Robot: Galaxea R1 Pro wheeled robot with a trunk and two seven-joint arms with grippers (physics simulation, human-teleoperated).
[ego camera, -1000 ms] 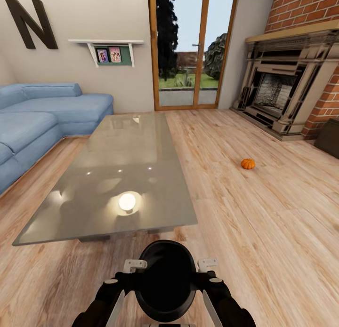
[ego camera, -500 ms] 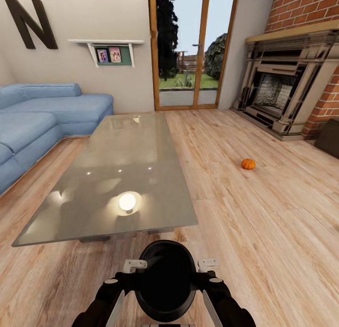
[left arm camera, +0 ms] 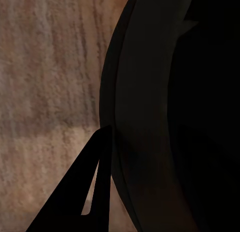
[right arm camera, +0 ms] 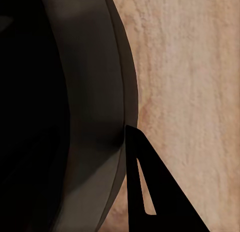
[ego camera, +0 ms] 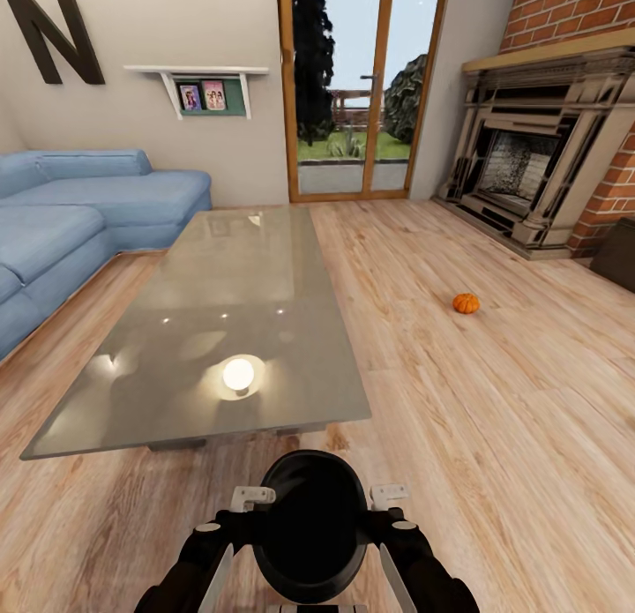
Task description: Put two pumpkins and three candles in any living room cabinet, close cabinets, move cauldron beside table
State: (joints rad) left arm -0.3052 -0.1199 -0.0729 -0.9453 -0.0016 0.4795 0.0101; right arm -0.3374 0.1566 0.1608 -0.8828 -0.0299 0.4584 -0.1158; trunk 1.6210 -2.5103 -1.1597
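Both pairs of jaws press against opposite sides of the matte black, round-bellied cauldron, the left gripper on its wall at about nine o'clock and the right gripper at about three, so the pot is pinched between the two arms rather than clamped inside either one; whether each gripper's own fingers stand apart or together I cannot tell. One dark finger of the left gripper lies along the pot's curved side, and one finger of the right gripper lies along the other flank, with wood floor behind each. A two-armed hold suits a vessel this wide, which seems too big for a single gripper. At twelve o'clock, just beyond the pot, stands the low table with the pale grey-beige slab top, so the cauldron looks close to where it belongs. One small bright-orange ribbed pumpkin sits on the pale plank floor at about two o'clock, well apart from the table, not yet stowed. A blue sofa lies at ten o'clock.
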